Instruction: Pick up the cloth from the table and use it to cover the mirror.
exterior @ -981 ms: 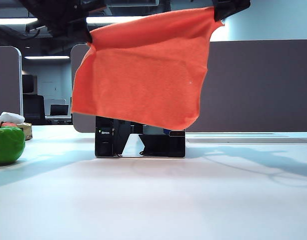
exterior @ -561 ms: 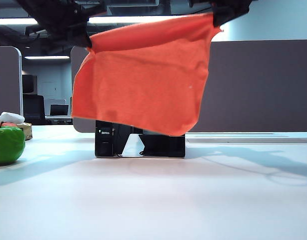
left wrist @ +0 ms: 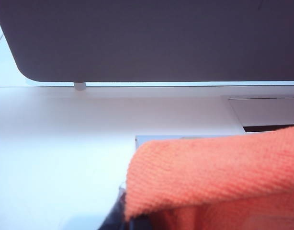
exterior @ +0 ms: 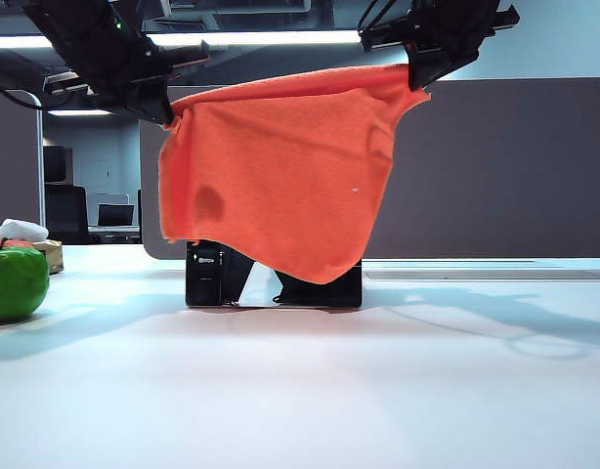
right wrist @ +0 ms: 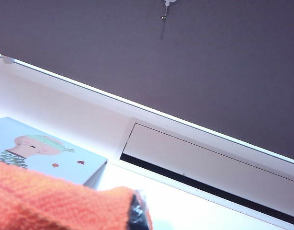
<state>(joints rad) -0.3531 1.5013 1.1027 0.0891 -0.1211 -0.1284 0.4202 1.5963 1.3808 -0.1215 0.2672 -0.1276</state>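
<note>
Exterior view shows our left end effector (exterior: 170,115) and right end effector (exterior: 414,78), each pinching a top corner of the fuzzy bright orange square cloth (exterior: 276,181), hanging over the dark-based square mirror (exterior: 273,277) on the plain white tabletop (exterior: 300,391). We judge uneven lowering could drag the mirror over or leave its face exposed.

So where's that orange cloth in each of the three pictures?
Exterior view: the cloth hangs mid-picture, stretched between both arms, in front of the mirror.
Left wrist view: the cloth fills the lower right corner.
Right wrist view: the cloth lies along the bottom left.
Shared landmark: the grey partition panel behind the table.
</note>
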